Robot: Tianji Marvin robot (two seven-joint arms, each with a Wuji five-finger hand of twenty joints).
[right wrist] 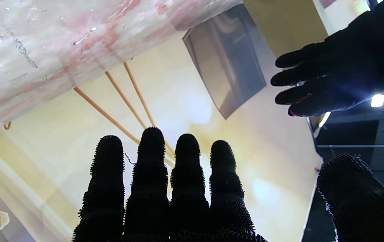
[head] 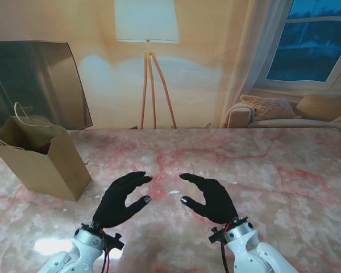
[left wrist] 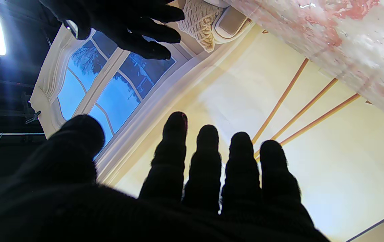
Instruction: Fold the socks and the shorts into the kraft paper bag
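The kraft paper bag [head: 44, 160] stands upright at the left of the pink marble table [head: 284, 182], its mouth open, with something dark red showing inside [head: 44, 148]. No socks or shorts lie in sight on the table. My left hand [head: 123, 198] and right hand [head: 209, 197], both in black gloves, hover over the table's near middle with palms turned toward each other and fingers spread, holding nothing. In the left wrist view the left hand's fingers [left wrist: 208, 161] point at the far wall, with the right hand [left wrist: 124, 23] opposite. The right wrist view shows its own fingers [right wrist: 165, 181] and the left hand [right wrist: 339, 77].
A dark panel [head: 40, 85] leans behind the bag at the back left. Beyond the table's far edge are a tripod floor lamp [head: 150, 68], a sofa with cushions [head: 284, 111] and a window [head: 315, 40].
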